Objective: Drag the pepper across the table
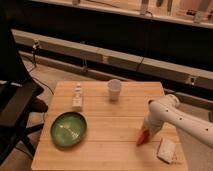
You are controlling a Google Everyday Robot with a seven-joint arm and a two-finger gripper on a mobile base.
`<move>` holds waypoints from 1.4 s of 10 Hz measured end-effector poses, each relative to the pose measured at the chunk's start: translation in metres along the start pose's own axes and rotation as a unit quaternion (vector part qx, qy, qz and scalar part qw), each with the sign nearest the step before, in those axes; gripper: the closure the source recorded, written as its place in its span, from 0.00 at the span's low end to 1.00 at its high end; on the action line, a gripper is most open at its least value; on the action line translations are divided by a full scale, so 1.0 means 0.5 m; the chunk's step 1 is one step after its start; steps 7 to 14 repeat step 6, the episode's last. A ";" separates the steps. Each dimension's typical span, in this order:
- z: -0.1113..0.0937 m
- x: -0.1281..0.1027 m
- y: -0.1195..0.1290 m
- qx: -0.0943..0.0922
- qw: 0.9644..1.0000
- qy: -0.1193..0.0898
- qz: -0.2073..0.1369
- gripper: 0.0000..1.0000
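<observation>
The small red-orange pepper point(142, 138) lies on the light wooden table point(110, 117) near its right front part. My white arm comes in from the right, and the gripper point(148, 129) points down right at the pepper's upper end, touching or just above it. The pepper's upper end is hidden behind the gripper.
A green bowl point(68, 129) sits at the table's front left. A small white bottle point(77, 96) stands behind it. A white cup point(114, 89) stands at the back middle. A pale sponge-like pad point(166, 150) lies at the front right corner. A black chair point(15, 107) stands left of the table.
</observation>
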 end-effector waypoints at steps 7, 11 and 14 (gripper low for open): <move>-0.006 0.018 0.001 0.004 1.000 -0.001 0.006 1.00; -0.006 0.018 0.001 0.004 1.000 -0.001 0.006 1.00; -0.006 0.018 0.001 0.004 1.000 -0.001 0.006 1.00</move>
